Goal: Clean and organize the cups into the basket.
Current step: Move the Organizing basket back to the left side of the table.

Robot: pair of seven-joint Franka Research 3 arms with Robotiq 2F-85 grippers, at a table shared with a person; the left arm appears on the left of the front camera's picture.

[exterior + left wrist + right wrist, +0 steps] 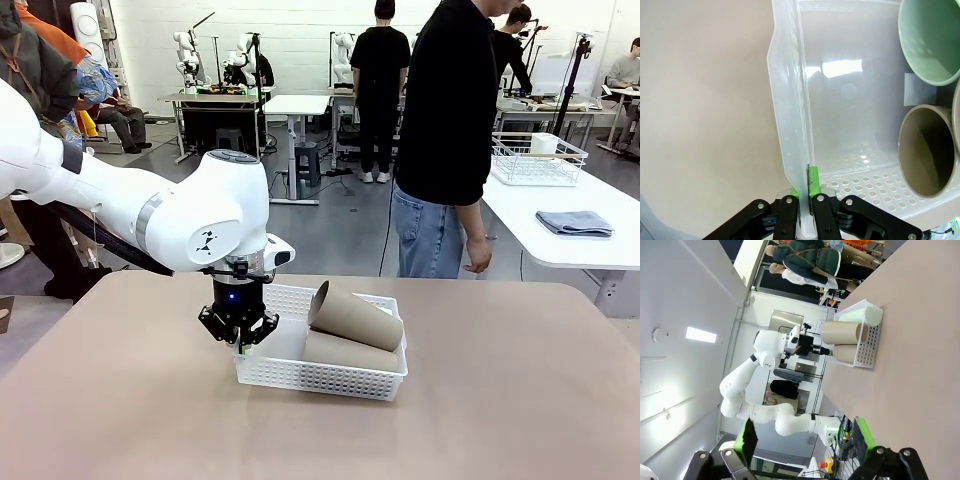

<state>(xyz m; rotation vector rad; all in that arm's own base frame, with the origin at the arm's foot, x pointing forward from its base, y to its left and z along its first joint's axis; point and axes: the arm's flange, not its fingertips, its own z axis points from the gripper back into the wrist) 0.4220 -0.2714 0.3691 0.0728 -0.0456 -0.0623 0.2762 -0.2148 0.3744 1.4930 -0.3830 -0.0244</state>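
Observation:
The white lattice basket (320,376) stands in the middle of the tan table. Two tan cups lie on their sides in it, one (355,315) propped over the other (350,352). My left gripper (240,340) hangs at the basket's left end, shut on its end wall. In the left wrist view the gripper (802,200) pinches that thin wall (790,100) between its green pads, with a mint green cup (932,40) and a tan cup (927,150) inside. My right gripper (805,440) is open and empty, well away from the basket (870,347), where the mint cup (860,315) lies behind the tan ones.
A person in a black shirt (445,140) stands at the table's far edge, one hand (478,255) hanging near it. A second table at the right holds a wire basket (535,160) and a folded grey cloth (573,222).

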